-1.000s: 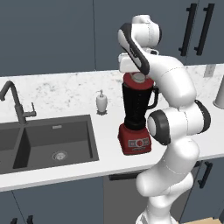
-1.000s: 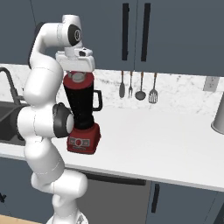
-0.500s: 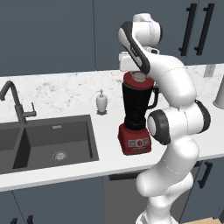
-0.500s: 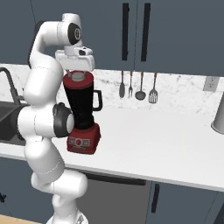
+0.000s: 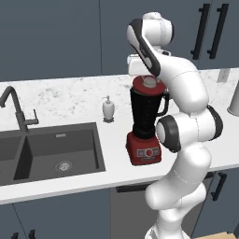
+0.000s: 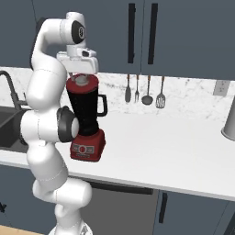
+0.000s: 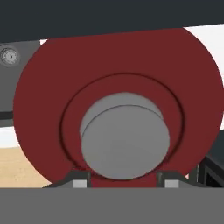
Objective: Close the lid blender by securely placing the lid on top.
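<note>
Tight over the jar, open counter to the right

I see the soap dispenser (image 5: 108,108) near the blender (image 5: 145,122) on its sink (image 5: 51,151) side; hanging utensils (image 6: 146,90) line the wall behind, leaving bare counter (image 6: 174,142) rightward.

You've got a white marble worktop (image 5: 70,100) with a dark double sink (image 5: 51,151) set into it and a black faucet (image 5: 14,109) behind that. A small white soap dispenser (image 5: 108,109) stands near the sink's back corner. Four utensils (image 6: 147,89) hang on the backsplash, with dark cabinets (image 6: 183,36) above.
</note>
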